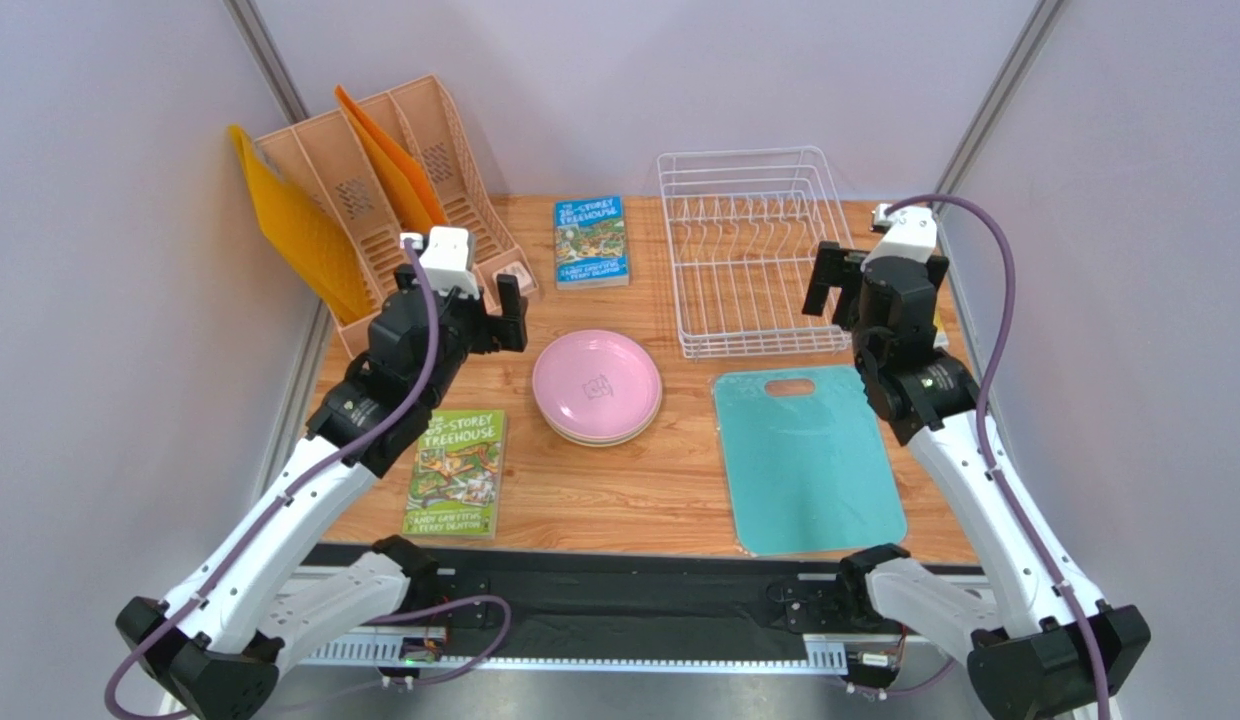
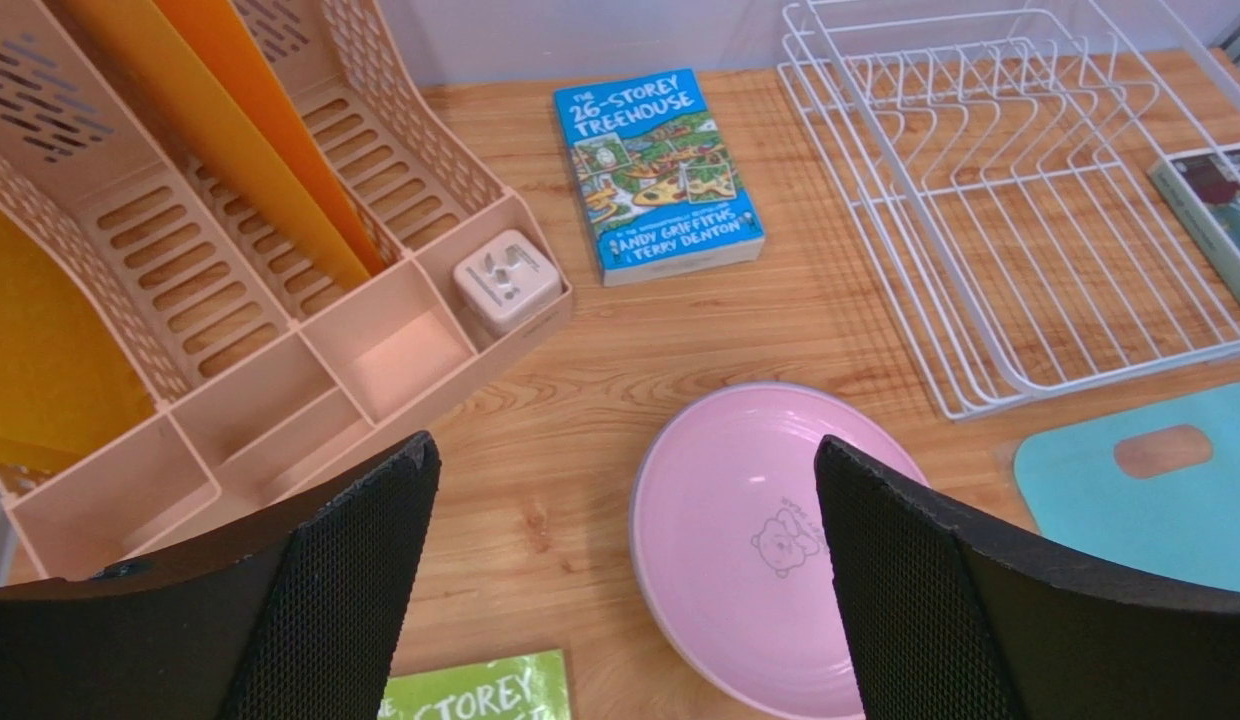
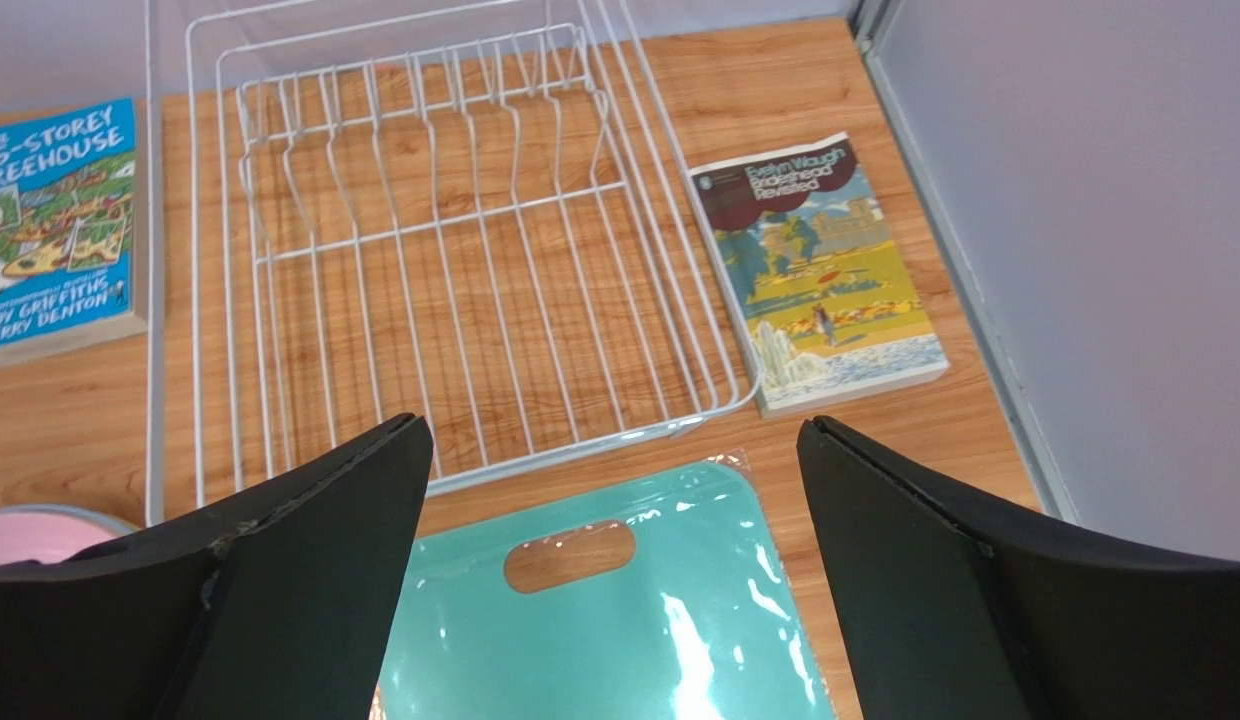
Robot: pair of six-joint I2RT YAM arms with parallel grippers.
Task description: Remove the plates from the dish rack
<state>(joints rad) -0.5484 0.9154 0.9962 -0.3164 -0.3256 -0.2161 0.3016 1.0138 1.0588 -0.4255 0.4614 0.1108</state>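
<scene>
The plates [image 1: 596, 386] lie in one stack on the wooden table, left of centre. A pink plate [image 2: 746, 540] is on top, and a cream rim shows under it. The white wire dish rack [image 1: 746, 248] stands at the back right and holds nothing; it also shows in the left wrist view [image 2: 1032, 195] and the right wrist view [image 3: 431, 255]. My left gripper [image 1: 484, 318] is open and empty, raised just left of the stack [image 2: 626, 585]. My right gripper [image 1: 840, 290] is open and empty, raised at the rack's near right corner [image 3: 611, 570].
A teal cutting board [image 1: 807, 458] lies in front of the rack. A peach file organizer [image 1: 378, 180] with orange folders stands at the back left. A blue book [image 1: 592, 240], a green book [image 1: 458, 473] and another book [image 3: 814, 270] right of the rack lie flat.
</scene>
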